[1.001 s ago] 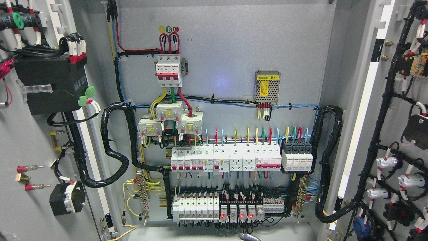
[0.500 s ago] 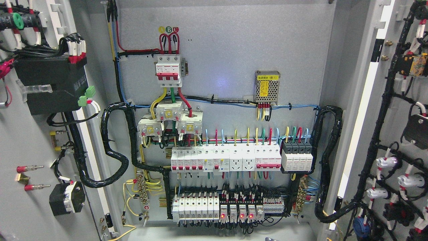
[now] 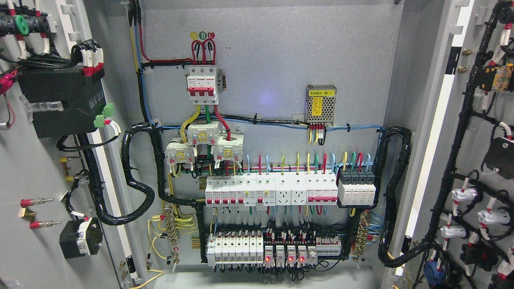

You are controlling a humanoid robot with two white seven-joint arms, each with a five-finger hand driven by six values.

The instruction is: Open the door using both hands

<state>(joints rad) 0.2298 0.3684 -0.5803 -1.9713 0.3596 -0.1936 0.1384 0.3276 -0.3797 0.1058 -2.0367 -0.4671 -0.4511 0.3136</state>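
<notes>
Door leaves of the cabinet are shown swung wide: the left door (image 3: 40, 160) fills the left edge of the frame, the right door (image 3: 474, 160) the right edge, exposing the breaker panel (image 3: 273, 120) at centre. Neither hand is seen, so finger state cannot be told. Both leaves are judged stiff, heavy sheet steel, best held by a bare outer edge, away from wiring.

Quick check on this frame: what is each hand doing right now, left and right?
Left hand: not in view.
Right hand: not in view.
Both grey cabinet doors, left and right, already stand open.
</notes>
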